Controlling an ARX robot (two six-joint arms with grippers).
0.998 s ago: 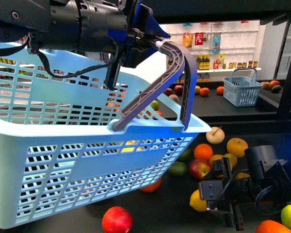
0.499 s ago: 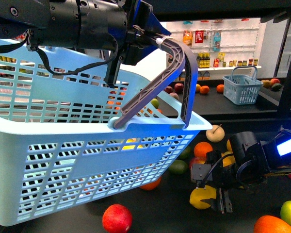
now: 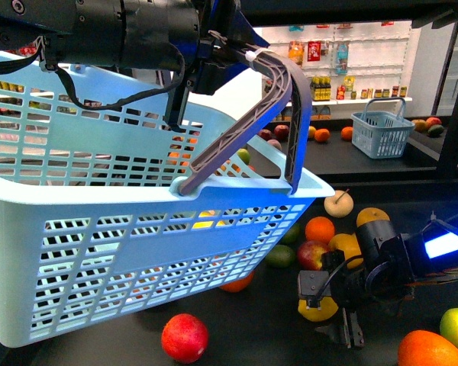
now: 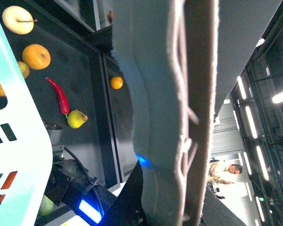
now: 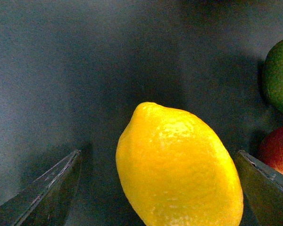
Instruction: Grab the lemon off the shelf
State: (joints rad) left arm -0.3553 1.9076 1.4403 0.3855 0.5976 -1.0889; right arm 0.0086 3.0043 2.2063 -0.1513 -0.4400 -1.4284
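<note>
Lemon [image 3: 318, 307] lies on the dark shelf [image 3: 252, 324] tier with the right claw [image 3: 342, 332] on it. In the wrist view the claw [image 5: 153, 197] is spread wide. One finger [image 5: 45, 193] sits on each side of the lemon [image 5: 179, 165], with a gap on the left only and the right finger right up against it. A green fruit [image 5: 279, 77] and a red one [image 5: 276, 150] sit just beside it.

vs 1 s ago: the right arm has slid left, so the claw now brackets the lemon instead of sitting off to its right. The lemon hasn't moved. The basket [image 3: 137, 252] hangs a bit higher in frame.

Pose: the right arm is low over the tier, reaching in from the right, with a blue light on the forearm. The left claw [image 3: 225, 49] is up high, clenched on the basket handle [image 3: 282, 114]. That handle [image 4: 179, 94] fills its wrist view. A red apple [image 3: 185, 337] lies well apart to the left.
</note>
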